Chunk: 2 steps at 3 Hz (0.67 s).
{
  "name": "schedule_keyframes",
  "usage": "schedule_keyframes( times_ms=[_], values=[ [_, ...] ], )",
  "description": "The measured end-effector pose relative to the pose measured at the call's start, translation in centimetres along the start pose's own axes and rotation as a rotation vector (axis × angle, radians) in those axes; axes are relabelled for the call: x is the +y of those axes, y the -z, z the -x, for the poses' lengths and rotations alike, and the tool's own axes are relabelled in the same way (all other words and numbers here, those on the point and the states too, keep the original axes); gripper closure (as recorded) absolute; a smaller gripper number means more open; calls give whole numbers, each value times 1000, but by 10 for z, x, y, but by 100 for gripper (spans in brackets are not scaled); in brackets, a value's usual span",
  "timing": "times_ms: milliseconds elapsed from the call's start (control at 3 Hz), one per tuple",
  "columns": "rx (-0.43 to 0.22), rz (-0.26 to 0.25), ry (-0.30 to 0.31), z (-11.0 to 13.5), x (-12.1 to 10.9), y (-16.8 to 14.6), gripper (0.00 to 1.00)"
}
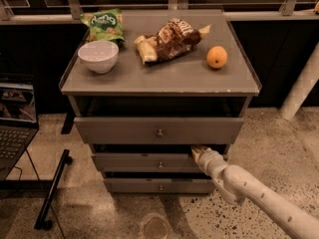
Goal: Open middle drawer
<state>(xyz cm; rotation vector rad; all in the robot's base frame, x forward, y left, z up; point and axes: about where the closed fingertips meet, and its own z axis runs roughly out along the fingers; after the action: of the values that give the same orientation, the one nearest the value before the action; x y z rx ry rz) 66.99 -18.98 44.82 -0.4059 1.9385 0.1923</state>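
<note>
pincer (pixel 198 152) right of centre, arm (pixel 259 198) outstretched (from lower right)

The tabletop (pixel 169 77) was lit dimly from above, while the recesses below were left in shadow; the gripper (pixel 199 152) was caught half-shaded at the upper right edge of the middle drawer (pixel 124 162).
</note>
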Motion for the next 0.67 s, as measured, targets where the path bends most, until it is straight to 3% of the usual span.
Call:
schedule_keyframes(
  times_ms=[667],
  values=[
    [35, -24, 19, -6, -11, -3, 100]
  ],
)
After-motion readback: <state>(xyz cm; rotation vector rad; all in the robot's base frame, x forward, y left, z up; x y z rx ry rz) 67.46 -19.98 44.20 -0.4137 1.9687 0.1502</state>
